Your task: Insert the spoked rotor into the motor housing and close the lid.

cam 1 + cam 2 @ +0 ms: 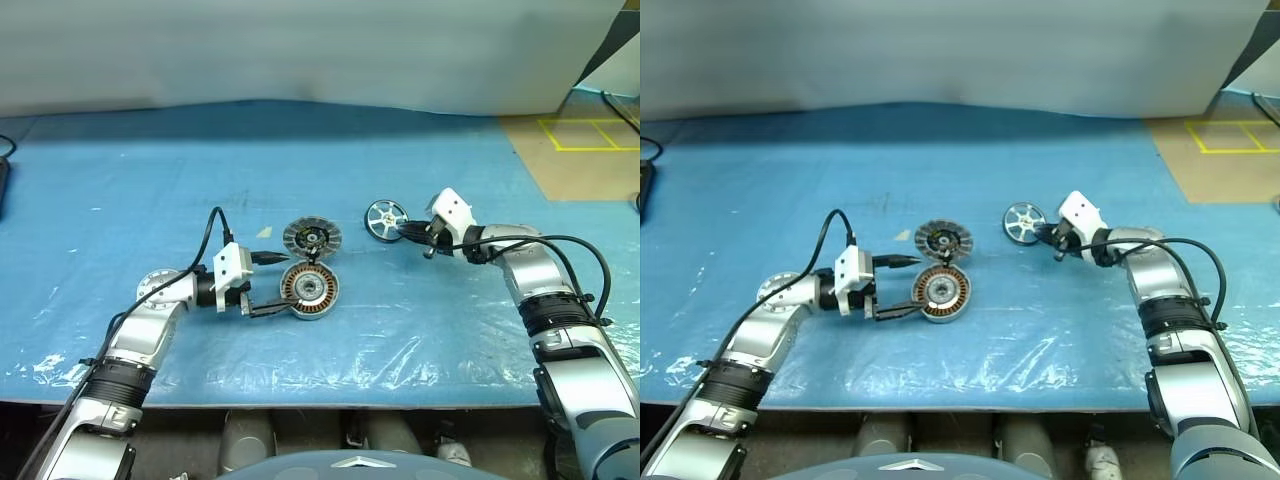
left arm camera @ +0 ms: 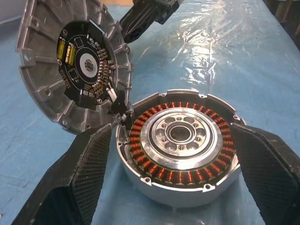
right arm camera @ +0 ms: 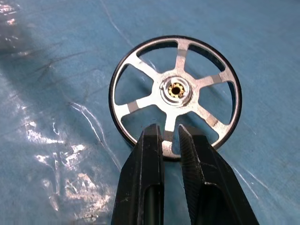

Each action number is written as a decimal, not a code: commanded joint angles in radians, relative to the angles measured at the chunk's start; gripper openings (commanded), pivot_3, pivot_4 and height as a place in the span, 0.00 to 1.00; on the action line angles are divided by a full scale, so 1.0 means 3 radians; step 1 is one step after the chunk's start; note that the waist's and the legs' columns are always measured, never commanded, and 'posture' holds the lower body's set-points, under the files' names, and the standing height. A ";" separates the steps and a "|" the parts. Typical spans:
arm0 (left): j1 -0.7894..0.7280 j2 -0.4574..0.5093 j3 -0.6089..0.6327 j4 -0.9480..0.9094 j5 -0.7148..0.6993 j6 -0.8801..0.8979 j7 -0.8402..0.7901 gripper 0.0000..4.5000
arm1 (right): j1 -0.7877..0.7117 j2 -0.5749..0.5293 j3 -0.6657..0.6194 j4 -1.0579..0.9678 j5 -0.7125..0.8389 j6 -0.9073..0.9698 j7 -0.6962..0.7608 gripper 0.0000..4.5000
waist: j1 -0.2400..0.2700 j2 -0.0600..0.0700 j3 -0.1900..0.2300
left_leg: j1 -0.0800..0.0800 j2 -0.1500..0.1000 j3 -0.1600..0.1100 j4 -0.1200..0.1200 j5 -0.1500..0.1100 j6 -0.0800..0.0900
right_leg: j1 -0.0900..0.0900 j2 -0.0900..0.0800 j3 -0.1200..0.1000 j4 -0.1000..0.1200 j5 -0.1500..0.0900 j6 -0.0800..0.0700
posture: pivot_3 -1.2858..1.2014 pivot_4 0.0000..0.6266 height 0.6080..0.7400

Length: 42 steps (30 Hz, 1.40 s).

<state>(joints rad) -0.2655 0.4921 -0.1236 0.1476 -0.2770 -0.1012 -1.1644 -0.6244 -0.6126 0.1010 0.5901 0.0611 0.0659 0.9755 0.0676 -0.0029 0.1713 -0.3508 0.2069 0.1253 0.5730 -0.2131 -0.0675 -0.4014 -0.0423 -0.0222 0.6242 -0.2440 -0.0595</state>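
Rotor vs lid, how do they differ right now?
The spoked rotor is silver with open gaps between spokes; the lid is a solid ribbed grey disc with a dark circuit centre. The rotor sits apart, pinched at its rim by the right gripper; the lid stands hinged open on the motor housing. Both are round.

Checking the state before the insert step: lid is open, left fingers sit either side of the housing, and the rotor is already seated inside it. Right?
Not quite. The spoked rotor is not in the housing; it is away to the right, its rim pinched by the right gripper, as the right wrist view shows. The lid is open and the left fingers flank the housing.
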 commanded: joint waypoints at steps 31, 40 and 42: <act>0.0078 0.0071 -0.0007 -0.0013 0.0018 -0.0135 -0.0099 0.94 | 0.0735 -0.0299 -0.0343 -0.1355 0.0782 0.0495 0.0873 0.00 | 0.0012 0.0000 0.0000 | -0.0001 0.0002 0.0001 0.0000 -0.0004 0.0008 | -0.0003 0.0000 -0.0001 -0.0002 0.0000 -0.0001 | 0.52 0.24 1.00; 0.0126 0.0091 -0.0004 -0.0141 0.0000 -0.0063 -0.0110 0.94 | 0.0985 -0.0243 -0.0100 -0.2358 0.1113 0.0927 0.1037 0.00 | 0.0005 0.0001 0.0000 | 0.0001 0.0003 0.0003 0.0000 -0.0009 0.0018 | -0.0002 -0.0001 0.0000 -0.0004 0.0000 -0.0001 | 0.52 0.24 1.00; 0.0117 0.0085 -0.0009 -0.0157 0.0005 -0.0037 -0.0100 0.94 | 0.0955 -0.0199 -0.0038 -0.2473 0.1148 0.1005 0.1024 0.00 | 0.0008 0.0001 0.0000 | 0.0002 0.0003 0.0003 0.0000 -0.0009 0.0018 | -0.0002 -0.0001 0.0000 -0.0004 0.0000 -0.0001 | 0.52 0.24 1.00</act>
<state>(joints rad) -0.2276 0.5110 -0.1254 0.1392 -0.2636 -0.1171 -1.1950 -0.3198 -0.6774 0.0836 -0.0942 0.3704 0.3476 1.2830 0.0699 -0.0028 0.1713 -0.3503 0.2078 0.1262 0.5732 -0.2156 -0.0622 -0.4020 -0.0427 -0.0223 0.6228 -0.2441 -0.0597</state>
